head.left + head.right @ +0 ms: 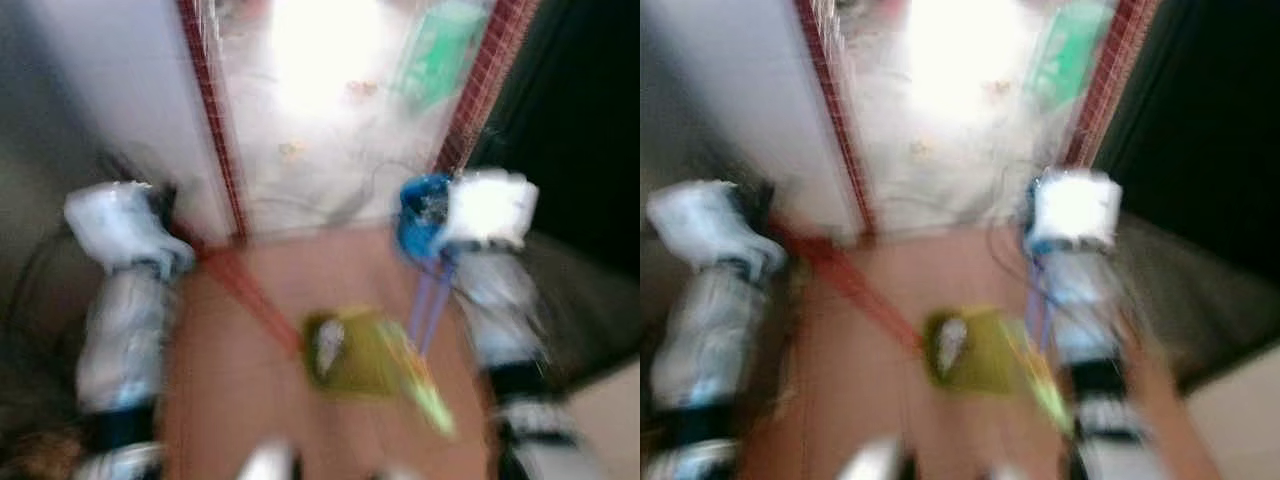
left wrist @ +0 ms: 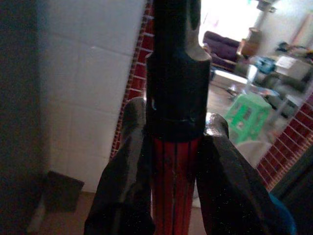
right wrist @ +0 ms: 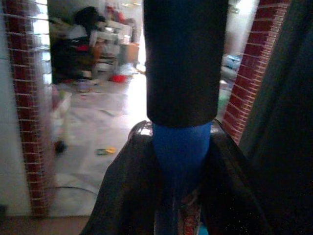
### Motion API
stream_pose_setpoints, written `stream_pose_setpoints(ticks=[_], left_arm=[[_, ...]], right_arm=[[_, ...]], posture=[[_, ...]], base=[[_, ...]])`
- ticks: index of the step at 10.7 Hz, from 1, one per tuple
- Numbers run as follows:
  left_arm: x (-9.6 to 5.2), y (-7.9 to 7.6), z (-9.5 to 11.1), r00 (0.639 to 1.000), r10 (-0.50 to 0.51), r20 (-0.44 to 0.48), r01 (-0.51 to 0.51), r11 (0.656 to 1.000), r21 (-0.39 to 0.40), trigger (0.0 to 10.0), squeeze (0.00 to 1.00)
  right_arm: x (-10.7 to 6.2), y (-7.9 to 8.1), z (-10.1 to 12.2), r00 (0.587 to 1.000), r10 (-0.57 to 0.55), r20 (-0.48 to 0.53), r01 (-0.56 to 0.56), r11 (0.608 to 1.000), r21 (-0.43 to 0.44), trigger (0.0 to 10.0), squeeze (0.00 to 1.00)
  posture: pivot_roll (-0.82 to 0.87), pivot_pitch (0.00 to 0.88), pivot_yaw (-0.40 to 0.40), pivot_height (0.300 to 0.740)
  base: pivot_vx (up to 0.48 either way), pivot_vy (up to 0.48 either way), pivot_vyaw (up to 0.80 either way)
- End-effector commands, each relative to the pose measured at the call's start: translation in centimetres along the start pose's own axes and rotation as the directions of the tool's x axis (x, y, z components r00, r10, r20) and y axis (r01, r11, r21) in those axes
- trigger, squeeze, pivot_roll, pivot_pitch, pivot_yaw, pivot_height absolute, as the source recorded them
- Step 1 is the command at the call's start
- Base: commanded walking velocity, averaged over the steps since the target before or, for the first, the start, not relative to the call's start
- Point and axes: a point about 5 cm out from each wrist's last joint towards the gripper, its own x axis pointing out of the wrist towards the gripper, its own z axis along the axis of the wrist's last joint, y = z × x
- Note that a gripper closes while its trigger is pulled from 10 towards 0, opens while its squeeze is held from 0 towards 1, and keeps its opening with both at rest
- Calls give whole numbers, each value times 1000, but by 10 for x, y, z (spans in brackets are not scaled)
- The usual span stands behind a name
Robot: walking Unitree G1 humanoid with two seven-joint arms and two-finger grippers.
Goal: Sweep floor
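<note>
Left claw: the left gripper (image 2: 176, 171) was seen clamped on the red handle (image 2: 175, 181) of a dustpan, a finger (image 2: 128, 171) pressed to each side just under the black sleeve (image 2: 176, 93).
Right claw: the right gripper (image 3: 182, 171) was seen closed round a blue handle (image 3: 182, 152), below its black grip (image 3: 185, 58).
Dustpan: the red handle (image 1: 250, 295) was seen running from the left arm at 9 o'clock down toward the middle of the head view; it ended at a yellow-green pan with something pale lying in it.
Broom: the blue handle (image 1: 428, 300) was seen dropping from the right arm at 2 o'clock to green and yellow bristles on the floor (image 1: 230, 400) near 5 o'clock.
Beyond: a doorway framed in red brick (image 1: 215, 120) was seen at 12 o'clock, a bright room behind it, a green stool (image 2: 247, 115) and scattered bits on its floor.
Handling: both handles were judged light, stiff and rather smooth, likely to twist in a loose hold; the sleeved upper ends were judged the best places to be gripped.
Blur: the head views were smeared, so fine detail was left untold.
</note>
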Motion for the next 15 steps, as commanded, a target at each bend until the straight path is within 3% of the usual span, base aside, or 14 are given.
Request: stream_pose_setpoints(ticks=[1, 6, 10, 11, 12, 15], left_arm=[[6, -19, 17, 995, -67, 70, 68, 998, -4, 10000, 0], [14, -30, 34, 990, -70, 123, 76, 996, -43, 10000, 0], [22, -47, 76, 964, -67, 256, 98, 989, -109, 10000, 0], [25, -46, 84, 960, -41, 278, 76, 990, -116, 10000, 0], [27, -36, 96, 944, 46, 326, -17, 996, -93, 10000, 0], [32, -28, 110, 925, 108, 365, -73, 991, -109, 10000, 0]], right_arm=[[1, -18, 9, 998, -54, 41, 54, 999, -2, 10000, 0], [-1, -26, 3, 997, -81, 16, 82, 996, -44, 10000, 0], [-1, -24, 1, 997, -76, 8, 76, 996, -46, 10000, 0], [-1, -23, 1, 997, -74, 6, 74, 996, -44, 10000, 0], [-2, -23, 0, 997, -72, 3, 72, 996, -47, 10000, 0], [-3, -21, 1, 999, -49, 16, 50, 996, -78, 10000, 0]], posture=[[-82, 23, 58, 740], [-92, 28, 60, 740], [-88, 25, 62, 740], [-88, 23, 64, 740], [-91, 23, 67, 740], [-92, 19, 69, 740]], base=[[364, 0, -694], [438, 0, -675], [480, 0, 0], [480, 0, 0], [465, 0, 0], [461, 0, 210]])
